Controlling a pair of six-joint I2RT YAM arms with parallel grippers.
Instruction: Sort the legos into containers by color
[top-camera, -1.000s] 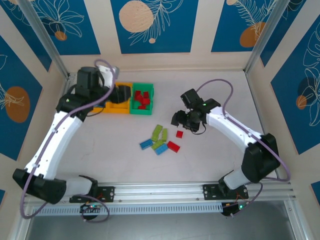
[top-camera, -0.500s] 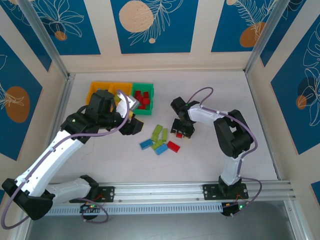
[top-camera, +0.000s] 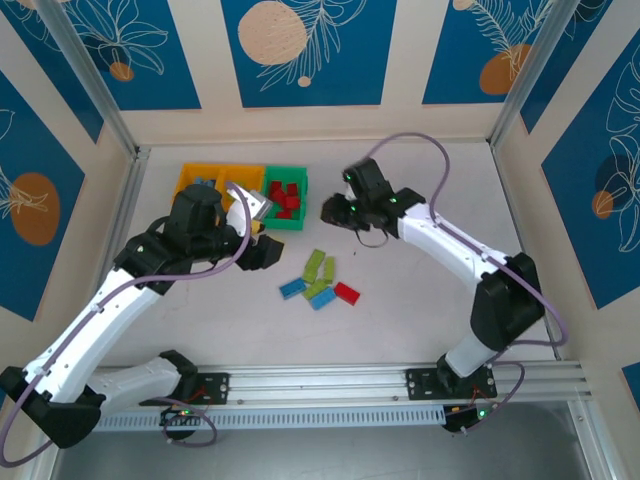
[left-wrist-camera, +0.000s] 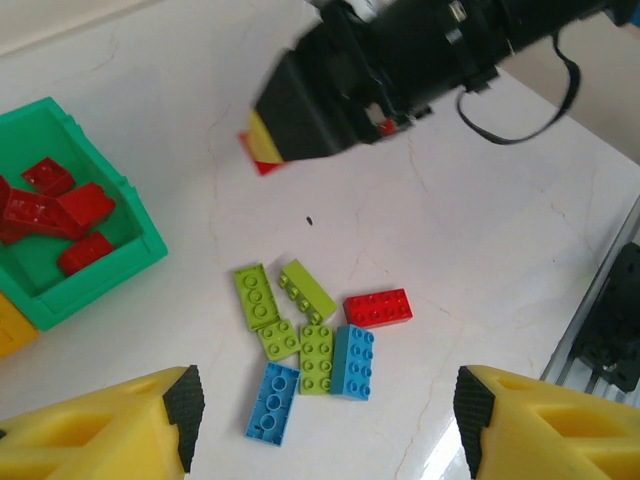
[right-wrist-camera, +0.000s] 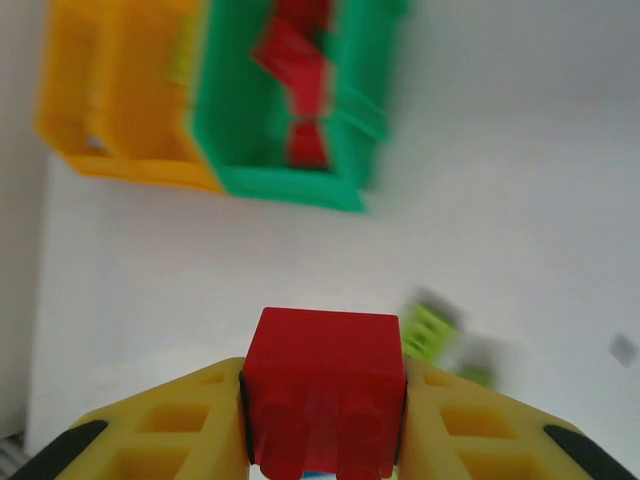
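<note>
Right wrist view: red lego clamped in jaws; green container ahead.

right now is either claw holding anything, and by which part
The right claw grips a red lego brick by its two opposite sides; the left claw is open and empty.

The left arm and right arm are white with black joints, looping lilac cables, yellow claw fingers.
</note>
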